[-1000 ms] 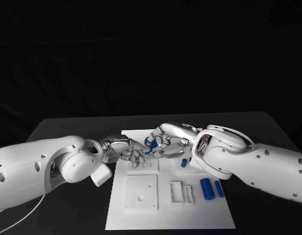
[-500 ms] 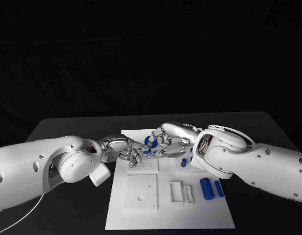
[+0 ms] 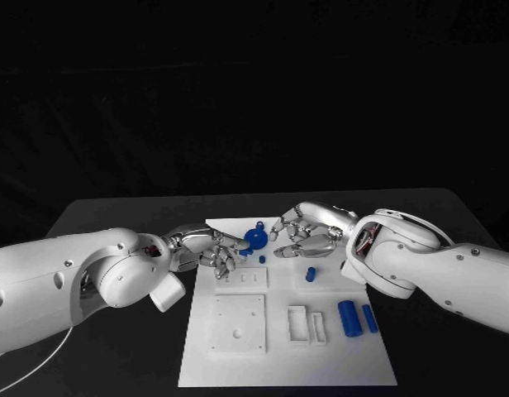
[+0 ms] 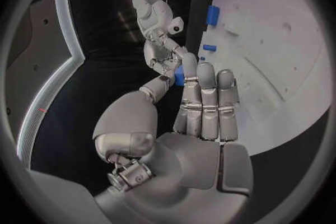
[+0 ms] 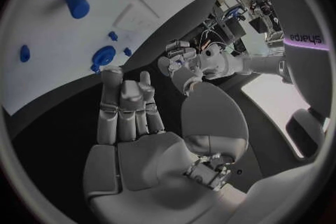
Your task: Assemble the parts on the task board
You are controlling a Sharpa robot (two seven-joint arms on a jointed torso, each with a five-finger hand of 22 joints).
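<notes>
Head view first: both hands meet over the far half of the white board, which lies in the middle of the black table. Left hand reaches in over the board's left edge, and a round blue part sits right at its fingertips, but lying on the board below the hand; the left wrist view has blue showing at the tips of the fingers. Right hand hangs just beside that part, fingers curled loosely and apart, nothing in them. From the right wrist view, its fingers stand fairly straight and empty, with the round part just past them on the board. Elsewhere on the board: a small blue peg stands below the round part, a short blue piece lies near the right wrist, and two blue cylinders lie side by side near the right edge. White blocks are there too, a square plate on the near left and two slim brackets beside it.
</notes>
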